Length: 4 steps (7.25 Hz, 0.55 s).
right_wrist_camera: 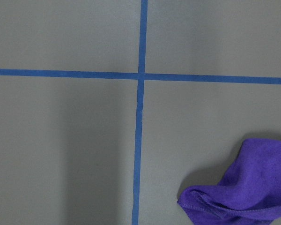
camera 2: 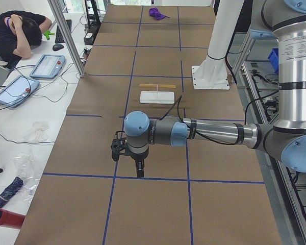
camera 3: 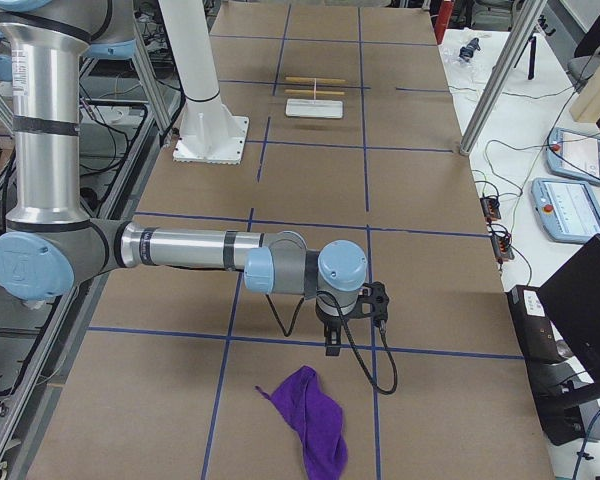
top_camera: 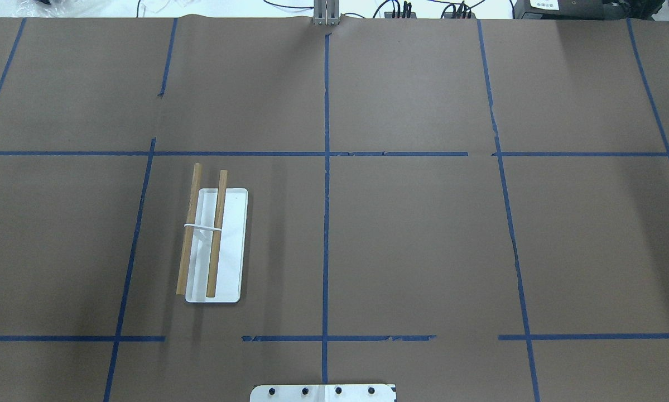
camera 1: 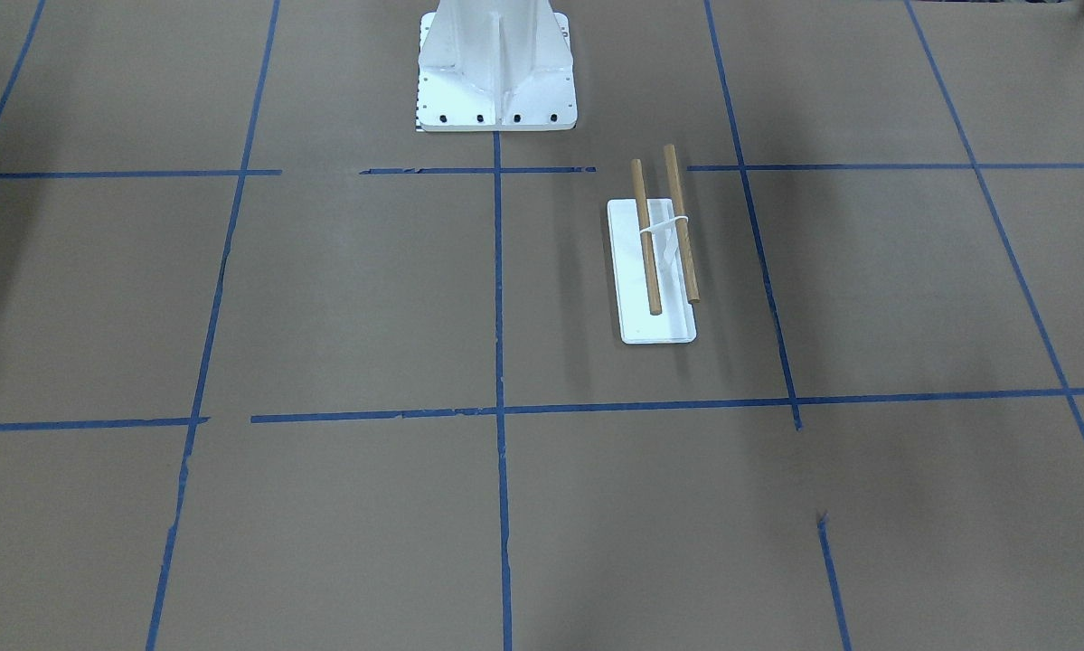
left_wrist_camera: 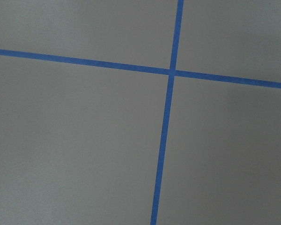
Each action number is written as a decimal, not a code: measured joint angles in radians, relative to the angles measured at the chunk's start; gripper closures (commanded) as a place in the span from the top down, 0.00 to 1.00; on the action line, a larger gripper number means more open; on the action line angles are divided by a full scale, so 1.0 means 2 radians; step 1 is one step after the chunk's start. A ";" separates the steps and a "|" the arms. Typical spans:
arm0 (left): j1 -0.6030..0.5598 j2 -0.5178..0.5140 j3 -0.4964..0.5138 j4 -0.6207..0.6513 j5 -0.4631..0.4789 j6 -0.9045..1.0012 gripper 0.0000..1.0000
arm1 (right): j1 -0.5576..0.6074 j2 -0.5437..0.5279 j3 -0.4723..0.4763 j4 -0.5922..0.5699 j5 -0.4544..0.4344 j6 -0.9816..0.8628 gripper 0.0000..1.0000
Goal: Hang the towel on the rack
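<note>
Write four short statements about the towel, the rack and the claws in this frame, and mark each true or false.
1. The towel lies crumpled on the table. True.
2. The rack carries the towel. False: both dowels are bare.
3. The rack stands on the robot's left half of the table. True.
4. The right claw grips the towel. False: the towel lies on the table, apart from it.

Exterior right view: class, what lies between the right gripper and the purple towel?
Nothing but bare brown table paper lies between the right gripper and the towel. This shows in the exterior right view.
</note>
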State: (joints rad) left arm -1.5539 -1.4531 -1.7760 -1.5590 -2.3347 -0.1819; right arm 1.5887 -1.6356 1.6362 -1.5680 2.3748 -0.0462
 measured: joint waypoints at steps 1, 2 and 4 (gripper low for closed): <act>0.000 -0.001 0.000 0.000 0.000 0.000 1.00 | 0.000 0.000 0.000 0.004 0.000 0.000 1.00; 0.000 -0.002 -0.001 0.000 0.000 0.000 1.00 | 0.000 0.001 0.002 0.007 0.000 0.001 1.00; 0.000 -0.005 -0.003 -0.001 0.000 -0.002 1.00 | -0.001 0.006 0.004 0.008 0.003 0.006 1.00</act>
State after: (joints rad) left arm -1.5539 -1.4622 -1.7829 -1.5600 -2.3351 -0.1863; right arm 1.5873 -1.6245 1.6436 -1.5517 2.3800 -0.0342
